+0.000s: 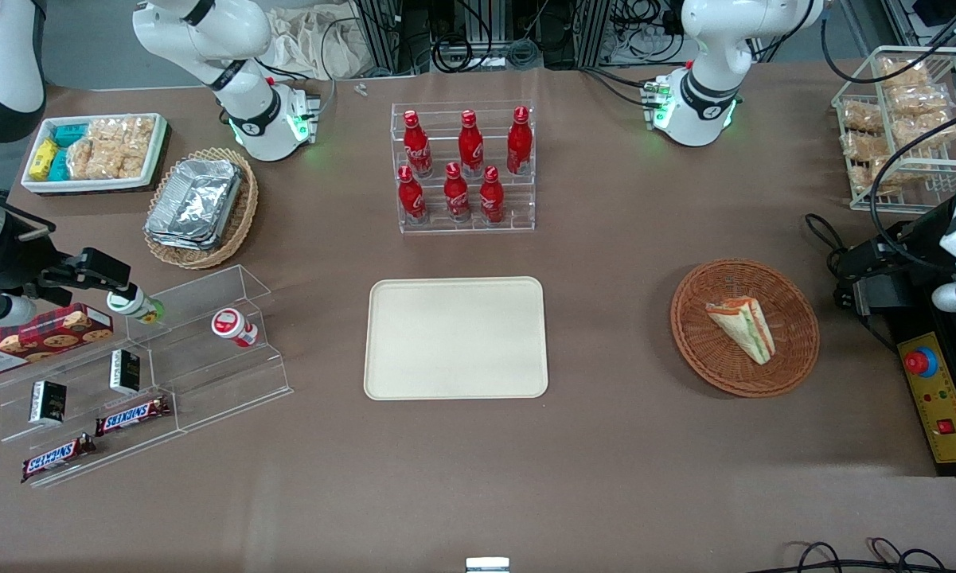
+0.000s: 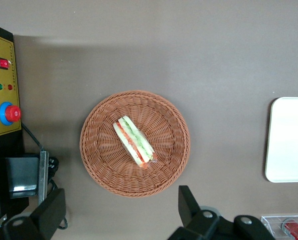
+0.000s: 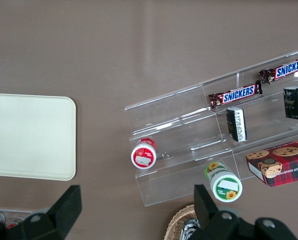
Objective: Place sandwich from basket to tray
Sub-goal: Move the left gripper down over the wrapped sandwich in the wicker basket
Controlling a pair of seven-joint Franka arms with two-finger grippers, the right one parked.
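My tool, fingers spread wide, hangs above the basket, where the sandwich lies, the tray well apart.

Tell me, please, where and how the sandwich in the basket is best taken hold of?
Probably from straight above, across its middle. The sandwich lies on its side in the basket, a long narrow wedge with the striped filling edge up, so the fingers should close on the two flat bread faces, across the short width. The open end effector hangs above the basket's rim, wide enough to straddle it.
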